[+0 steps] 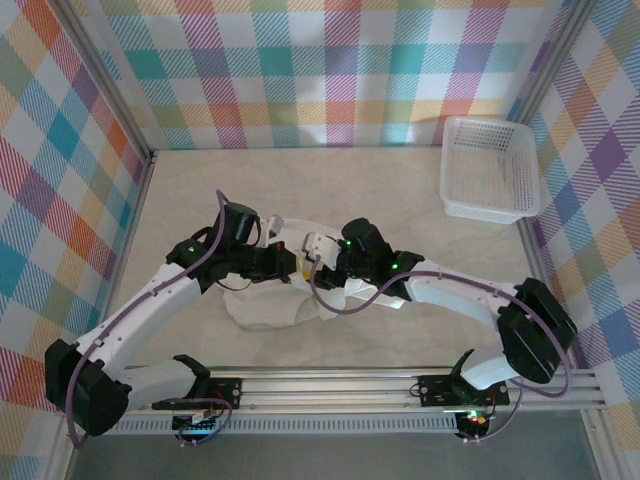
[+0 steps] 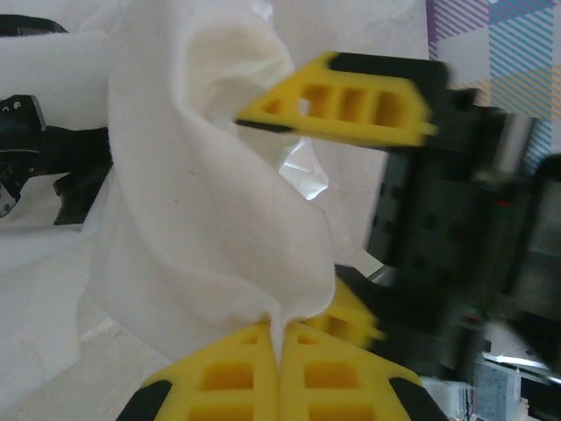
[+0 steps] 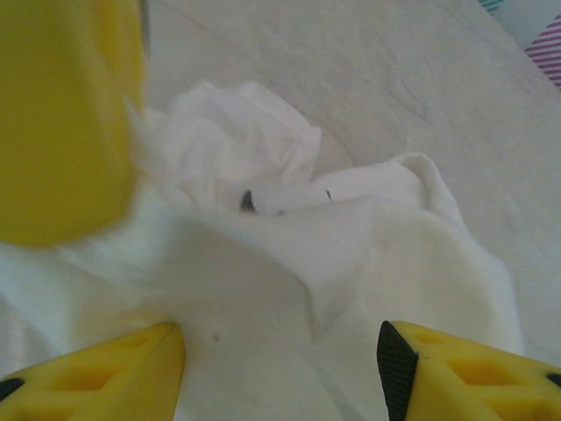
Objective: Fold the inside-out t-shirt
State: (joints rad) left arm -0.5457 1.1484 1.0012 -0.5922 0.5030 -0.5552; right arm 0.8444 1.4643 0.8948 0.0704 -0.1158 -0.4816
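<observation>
Left gripper (image 2: pixel 280 360) pinched shut on raised t-shirt (image 2: pixel 202 202) fold; right gripper (image 3: pixel 280 342) held open, empty, cloth bunched directly beneath, toward near edge of tabletop (image 1: pixel 330 190).

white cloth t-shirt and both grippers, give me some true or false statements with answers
1. The left gripper is shut on the white cloth t-shirt. True.
2. The right gripper is clamped shut. False: its jaws stand open above the cloth.
3. The t-shirt lies in the white plastic mesh basket. False: the basket stands apart at the far right corner of the table, and the t-shirt is near the table's middle.
4. The t-shirt is bunched up, not folded flat. True.
</observation>
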